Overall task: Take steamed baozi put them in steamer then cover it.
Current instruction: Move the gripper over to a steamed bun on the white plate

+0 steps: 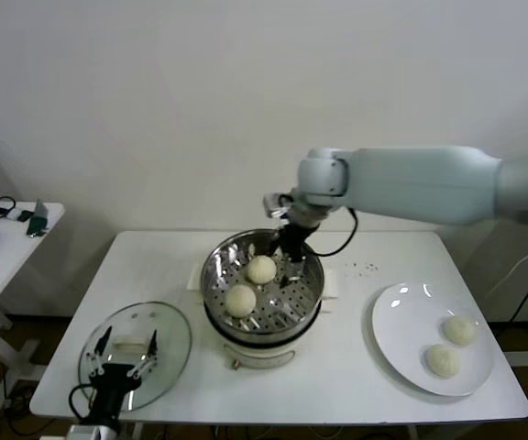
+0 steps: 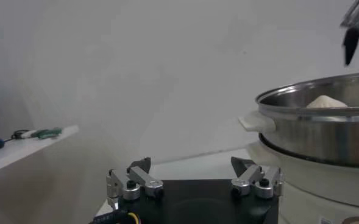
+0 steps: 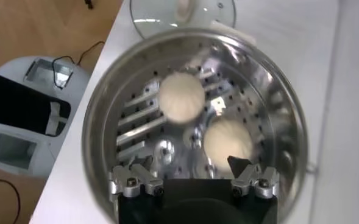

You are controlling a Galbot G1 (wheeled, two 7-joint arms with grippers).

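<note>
Hovering spread-open over the steamer [image 1: 262,286], right tool [image 1: 285,259] has two baozi [image 1: 261,269] just below; two more wait on the plate [image 1: 401,321] — soft, light, squashable, so pinch gently across the flanks; left tool [image 1: 126,365], also open, idles over the glass lid [image 1: 168,337].

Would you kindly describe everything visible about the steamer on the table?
The steamer is a round, shiny stainless-steel pot on a white base with small side handles, standing upright mid-table. Its perforated tray holds two baozi side by side, not quite touching. It is uncovered: the glass lid lies flat on the table at the robot's left, where the open left gripper is over it. The right gripper hangs open above the rim, gripping nothing.
</note>
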